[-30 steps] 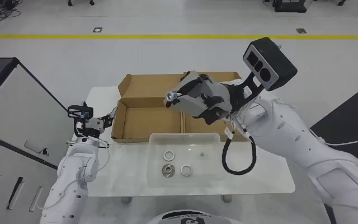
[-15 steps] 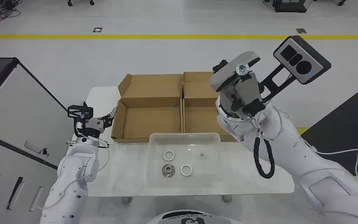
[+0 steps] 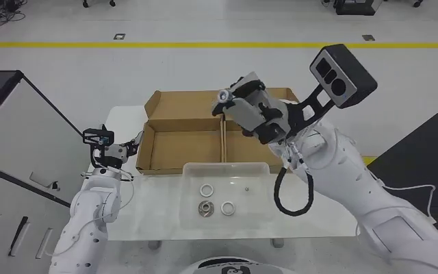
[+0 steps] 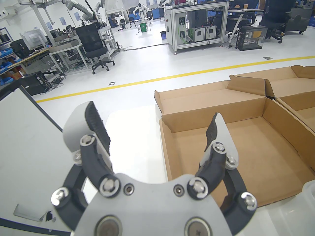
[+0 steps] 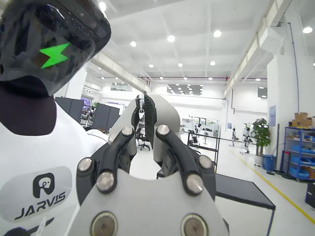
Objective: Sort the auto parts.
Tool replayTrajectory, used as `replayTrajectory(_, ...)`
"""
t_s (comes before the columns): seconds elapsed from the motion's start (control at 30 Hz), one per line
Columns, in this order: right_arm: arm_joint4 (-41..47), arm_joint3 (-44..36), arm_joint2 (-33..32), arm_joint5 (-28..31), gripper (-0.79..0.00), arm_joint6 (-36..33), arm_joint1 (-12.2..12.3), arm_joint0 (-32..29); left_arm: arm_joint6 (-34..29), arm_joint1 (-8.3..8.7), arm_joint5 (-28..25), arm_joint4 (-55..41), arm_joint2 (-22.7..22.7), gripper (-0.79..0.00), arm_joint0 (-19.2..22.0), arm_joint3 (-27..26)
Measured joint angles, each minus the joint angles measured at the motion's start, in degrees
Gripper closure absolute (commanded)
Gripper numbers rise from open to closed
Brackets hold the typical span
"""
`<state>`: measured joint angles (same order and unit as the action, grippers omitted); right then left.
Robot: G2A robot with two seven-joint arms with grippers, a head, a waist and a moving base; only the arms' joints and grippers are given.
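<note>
the clear tray (image 3: 256, 205) holds white rings (image 3: 206, 190) and a metal gear (image 3: 204, 209), waiting to be sorted. left of the tray, your left gripper (image 4: 157, 126) rests wide open and empty. behind the tray sit two boxes (image 3: 181, 147) for the parts. high beyond the tray, your right gripper (image 5: 142, 104) pinches a small bolt (image 5: 140, 102) so it won't drop

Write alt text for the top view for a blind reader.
The right pincer, raised over two open cardboard boxes, grips a small metal part. A clear tray nearer the robot holds two white rings and a metal disc; the left pincer sits open beside the boxes.
</note>
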<state>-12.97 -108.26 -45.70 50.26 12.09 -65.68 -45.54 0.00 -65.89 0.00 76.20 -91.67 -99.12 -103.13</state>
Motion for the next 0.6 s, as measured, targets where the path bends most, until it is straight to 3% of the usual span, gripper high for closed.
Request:
replayTrajectory(0.2,0.93,-0.59,-0.95,-0.48,0.000,-3.27,-0.51,-0.76,0.00,0.00,0.00,0.00,0.00,-0.785,0.00,0.00)
replayTrajectory(0.6,5.39,-0.24,-1.83,6.71,0.000,1.13,-2.88,-2.32,0.00,0.00,0.00,0.00,0.00,-0.785,0.00,0.00)
